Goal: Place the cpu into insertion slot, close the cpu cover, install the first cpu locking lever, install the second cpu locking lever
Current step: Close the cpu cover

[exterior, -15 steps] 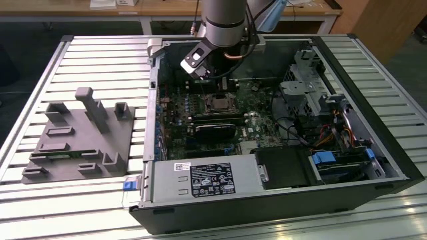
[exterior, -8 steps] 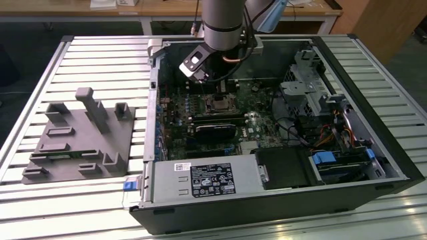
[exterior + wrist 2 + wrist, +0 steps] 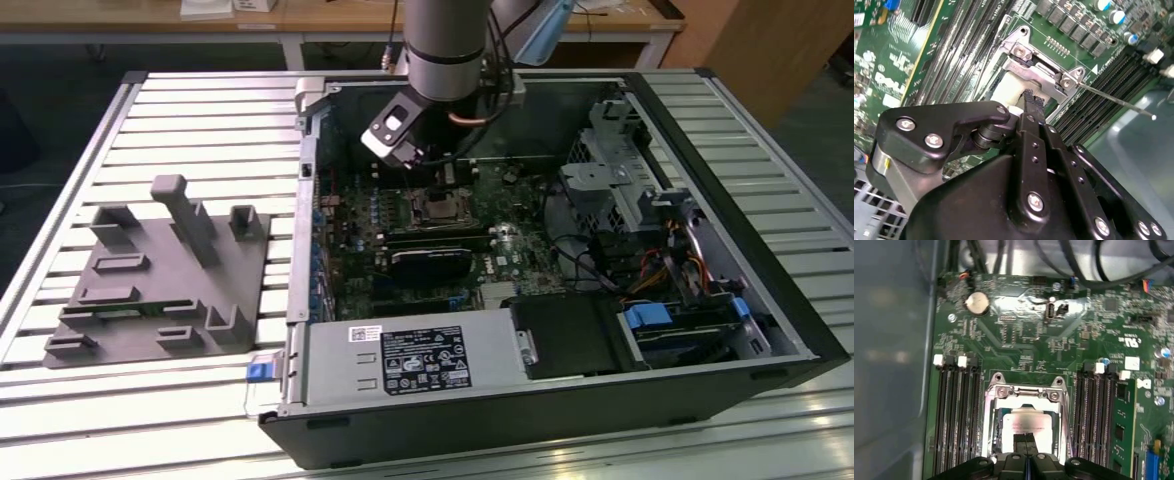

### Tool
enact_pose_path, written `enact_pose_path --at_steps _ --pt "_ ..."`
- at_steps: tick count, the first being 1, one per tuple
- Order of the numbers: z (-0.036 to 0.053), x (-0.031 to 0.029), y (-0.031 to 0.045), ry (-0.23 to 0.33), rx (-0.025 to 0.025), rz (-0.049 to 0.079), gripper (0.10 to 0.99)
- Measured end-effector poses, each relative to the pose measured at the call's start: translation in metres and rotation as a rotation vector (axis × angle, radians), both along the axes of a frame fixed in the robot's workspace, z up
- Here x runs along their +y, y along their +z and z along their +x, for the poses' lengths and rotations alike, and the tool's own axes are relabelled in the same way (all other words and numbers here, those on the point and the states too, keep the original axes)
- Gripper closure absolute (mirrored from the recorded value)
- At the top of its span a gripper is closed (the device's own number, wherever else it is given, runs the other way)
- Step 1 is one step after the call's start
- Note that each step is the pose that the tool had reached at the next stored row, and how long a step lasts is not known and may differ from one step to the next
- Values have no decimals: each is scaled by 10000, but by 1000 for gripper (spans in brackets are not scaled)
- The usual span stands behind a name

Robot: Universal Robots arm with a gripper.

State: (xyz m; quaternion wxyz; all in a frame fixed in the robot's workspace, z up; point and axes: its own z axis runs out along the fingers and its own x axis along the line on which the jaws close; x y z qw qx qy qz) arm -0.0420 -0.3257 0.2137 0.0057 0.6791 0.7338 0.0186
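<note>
A: Case [image 3: 561,400] open on slatted table [image 3: 200,110]. In the exterior view, grey fixture [image 3: 160,290] at its nine o'clock.
B: Gripper [image 3: 1025,439]?
A: Over the socket [image 3: 435,208], arm [image 3: 445,40] entering from twelve. Jaws pressed together, nothing between.
B: Cover [image 3: 1024,392], cpu [image 3: 1029,421]?
A: Cpu flat in socket, cover framing it. Fingertips [image 3: 1030,101] at cpu top, contact unclear.

We read no wording for certain: a white-and-black sticker [image 3: 419,359] on the silver power supply housing [image 3: 334,378] carries print too small to read, and blurred white lettering [image 3: 889,82] marks the green motherboard [image 3: 906,30].
</note>
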Motion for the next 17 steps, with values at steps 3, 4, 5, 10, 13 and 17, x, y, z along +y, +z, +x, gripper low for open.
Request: enact_pose_path --at_steps 3,4,5,10,13,17 --pt "0 0 -2 556 0 0 980" --pt "0 0 -3 735 0 0 980" --pt "0 0 -3 916 0 0 980" --pt "0 0 -6 1831 0 0 980" --pt "0 0 -8 2370 0 0 980" --pt "0 0 -10 3089 0 0 980"
